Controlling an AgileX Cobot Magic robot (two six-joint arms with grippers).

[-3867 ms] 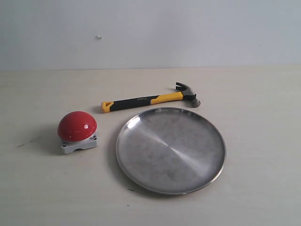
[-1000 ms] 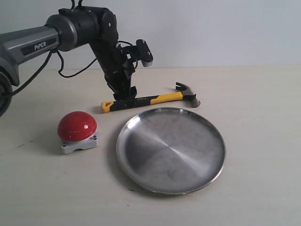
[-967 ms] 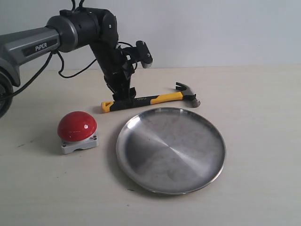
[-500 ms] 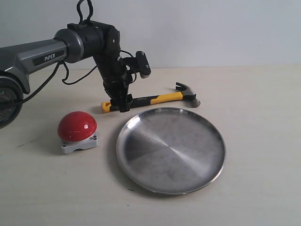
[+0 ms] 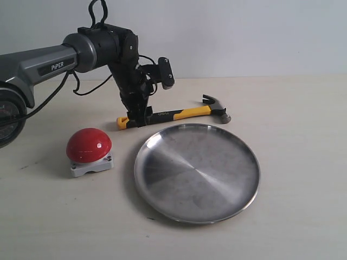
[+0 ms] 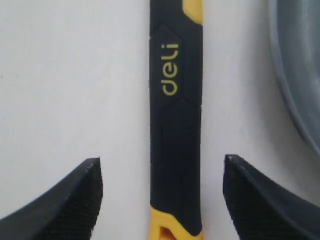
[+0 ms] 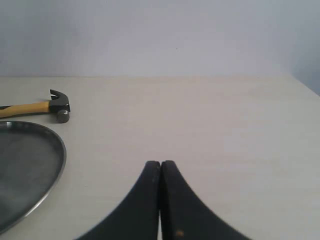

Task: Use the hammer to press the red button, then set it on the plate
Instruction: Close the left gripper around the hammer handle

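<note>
Exterior: yellow-and-black claw hammer (image 5: 173, 114) lies flat on beige table (image 5: 293, 135) just behind round steel plate (image 5: 197, 172). Left gripper (image 5: 136, 118) sits over its handle. Glossy red dome button (image 5: 89, 145) left of plate.
Left wrist: jaws wide, straddling black grip, not touching.
Right wrist: right gripper (image 7: 160, 167) pressed together, empty.

Exterior wide, frontal; left wrist close above hammer (image 6: 176, 125); right wrist looking out across the table.

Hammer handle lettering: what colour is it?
Yellow lettering on the hammer; best seen in the left wrist view.
</note>
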